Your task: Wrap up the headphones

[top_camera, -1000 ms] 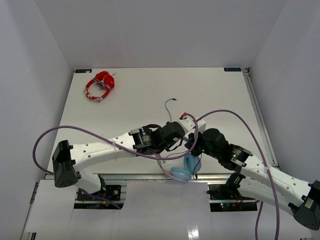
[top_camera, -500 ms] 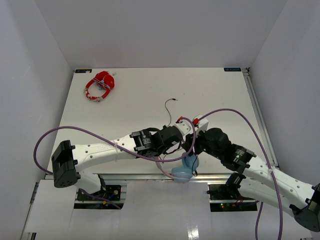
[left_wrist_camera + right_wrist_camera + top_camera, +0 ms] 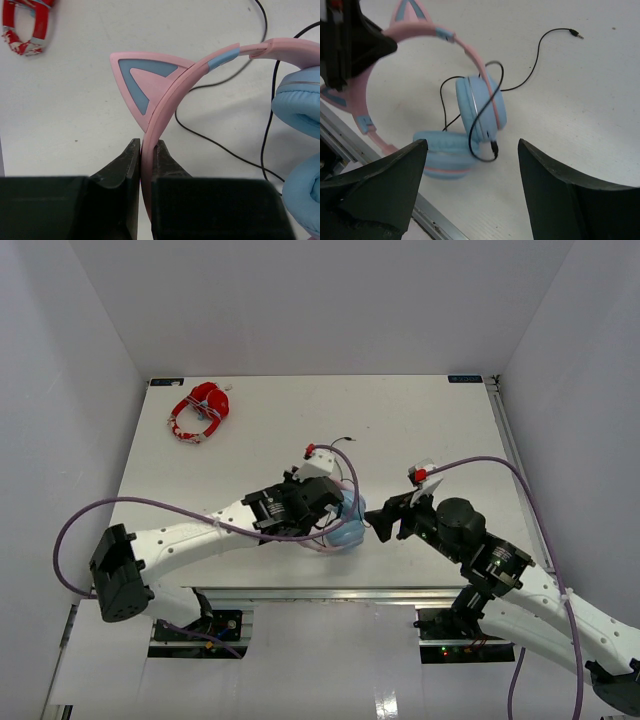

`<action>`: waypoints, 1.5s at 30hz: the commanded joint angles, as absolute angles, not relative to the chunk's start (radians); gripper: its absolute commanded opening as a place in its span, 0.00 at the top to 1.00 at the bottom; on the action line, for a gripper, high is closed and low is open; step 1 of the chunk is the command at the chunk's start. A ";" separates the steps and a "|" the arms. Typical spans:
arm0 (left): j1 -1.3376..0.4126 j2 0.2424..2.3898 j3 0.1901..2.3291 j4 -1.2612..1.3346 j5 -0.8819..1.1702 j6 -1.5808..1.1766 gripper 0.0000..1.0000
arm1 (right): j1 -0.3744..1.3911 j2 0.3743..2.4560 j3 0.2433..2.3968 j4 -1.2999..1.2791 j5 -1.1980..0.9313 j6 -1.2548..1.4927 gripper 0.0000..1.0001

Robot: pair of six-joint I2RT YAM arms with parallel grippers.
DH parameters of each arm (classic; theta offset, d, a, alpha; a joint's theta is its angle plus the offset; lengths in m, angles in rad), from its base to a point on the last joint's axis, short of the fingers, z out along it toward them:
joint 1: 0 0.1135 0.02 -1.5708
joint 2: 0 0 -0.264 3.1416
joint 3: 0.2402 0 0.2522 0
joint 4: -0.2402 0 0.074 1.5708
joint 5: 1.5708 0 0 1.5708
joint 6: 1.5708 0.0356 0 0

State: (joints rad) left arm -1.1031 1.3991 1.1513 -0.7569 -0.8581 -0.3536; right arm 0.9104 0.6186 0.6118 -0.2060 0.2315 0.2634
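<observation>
The headphones [image 3: 482, 107] are found near the front edge of the white surface [image 3: 430, 430], between the two claws. The pink headband [image 3: 220, 55] is clamped by the left claw [image 3: 147, 150], whose jaws are closed on the band just below one cat ear [image 3: 142, 80]. The right claw [image 3: 471, 145] is held wide open and empty, just beside the light blue ear cups, with nothing touched. The thin black cable [image 3: 535, 55] is seen looped loosely across one ear cup and trailed over the surface, its plug [image 3: 575, 34] lying free. A red-and-white pair of headphones [image 3: 200, 412] is seen well apart, near the far left corner.
</observation>
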 commanded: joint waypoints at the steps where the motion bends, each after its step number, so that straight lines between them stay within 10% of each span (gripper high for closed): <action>1: -1.077 1.186 1.300 -0.754 -0.992 -0.460 1.00 | 0.914 0.545 0.566 -0.095 0.172 0.224 0.22; 14: -1.074 0.869 1.343 -0.737 -0.735 -0.460 1.00 | 0.914 0.416 0.473 0.127 0.002 0.138 0.22; 37: -1.074 0.784 1.209 -0.585 -0.227 -0.492 1.00 | 0.914 0.772 0.338 0.958 -0.320 0.048 0.25; 45: -1.074 0.755 1.145 -0.521 -0.112 -0.506 1.00 | 0.914 0.877 0.308 1.180 -0.303 0.076 0.63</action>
